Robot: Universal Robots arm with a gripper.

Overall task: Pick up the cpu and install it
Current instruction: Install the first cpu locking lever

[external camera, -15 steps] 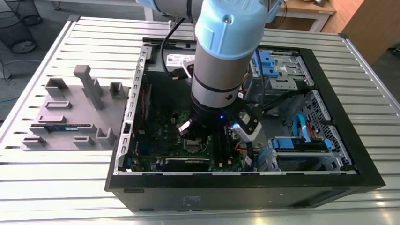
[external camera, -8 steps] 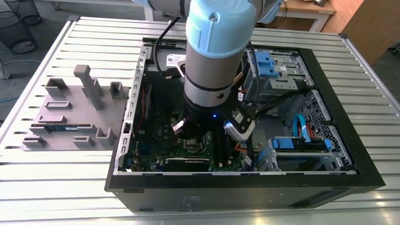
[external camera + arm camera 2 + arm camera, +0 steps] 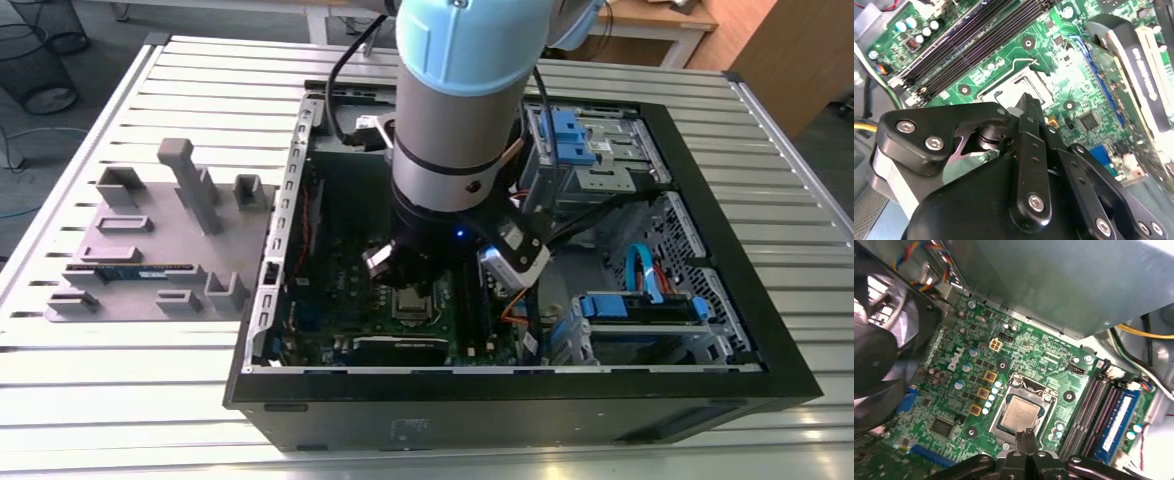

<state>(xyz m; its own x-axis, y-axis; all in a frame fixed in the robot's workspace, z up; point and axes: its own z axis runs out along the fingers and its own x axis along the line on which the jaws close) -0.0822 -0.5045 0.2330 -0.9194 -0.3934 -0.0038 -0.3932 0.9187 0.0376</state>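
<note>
The cpu [image 3: 1021, 415], a small square chip with a silvery top, lies flat inside the metal-framed socket [image 3: 1004, 412] on the green motherboard [image 3: 954, 390]. My gripper [image 3: 1025, 436] hangs just above the socket's edge, its two fingers pressed together with nothing between them. In the second wrist view the shut fingertips [image 3: 1029, 106] stand over the socket [image 3: 1004, 85], which is washed out by glare. In the exterior view the arm reaches down into the open computer case [image 3: 694, 150], with the gripper [image 3: 424, 285] above the socket [image 3: 411, 306].
A black fan [image 3: 879, 340] and a grey metal wall [image 3: 1054, 280] crowd the socket. Memory slots [image 3: 1094, 410], one with a blue stick [image 3: 1119, 415], run beside it. A grey fixture [image 3: 147, 250] holding a blue-green memory stick [image 3: 140, 270] sits on the slatted table at the exterior view's left.
</note>
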